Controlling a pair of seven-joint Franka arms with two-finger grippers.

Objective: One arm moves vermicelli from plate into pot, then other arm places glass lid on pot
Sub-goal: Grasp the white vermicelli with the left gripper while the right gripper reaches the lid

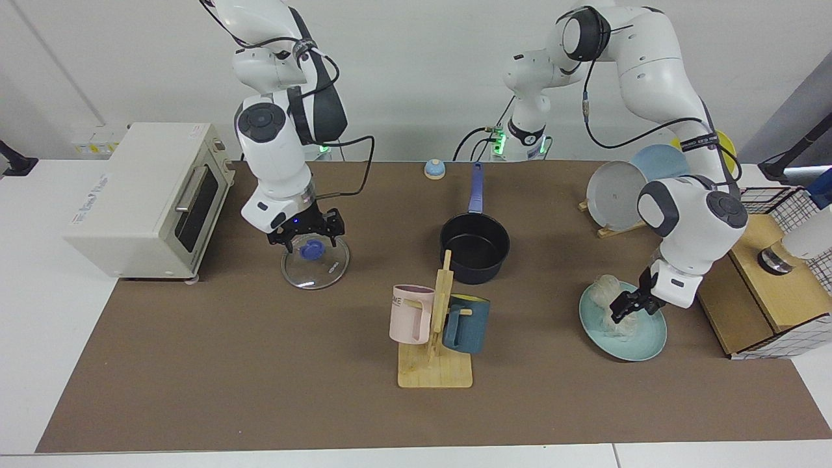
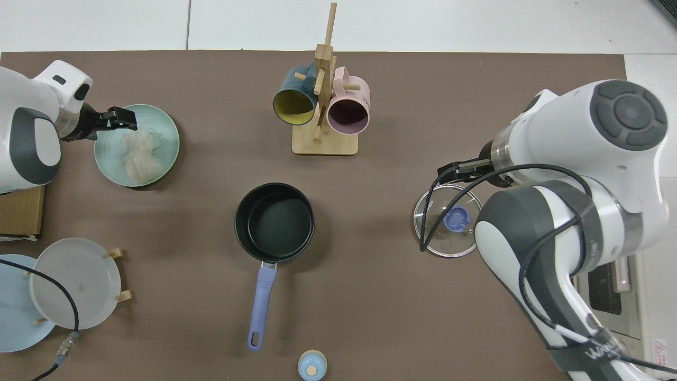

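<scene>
The pot (image 1: 475,247) sits near the middle of the counter (image 1: 260,390), its blue-purple handle pointing toward the arms' bases, and it holds nothing. Off to one side of the pot, the teal plate (image 1: 640,339) lies flat with the vermicelli (image 1: 608,292) heaped on it. The left gripper (image 1: 625,309) is down at that bundle, right over the middle of the plate; its jaws are low among the strands, but I cannot tell whether they are spread or pinching.

On the pot's other side, well apart from it, the glass lid (image 1: 315,261) lies flat on the counter with its blue knob up. The right gripper (image 1: 305,235) hangs well above that knob, jaws spread and not touching it.

In front of the pot stands a wooden mug rack (image 1: 435,364) carrying a pink mug (image 1: 411,314) and a dark blue mug (image 1: 465,323).
</scene>
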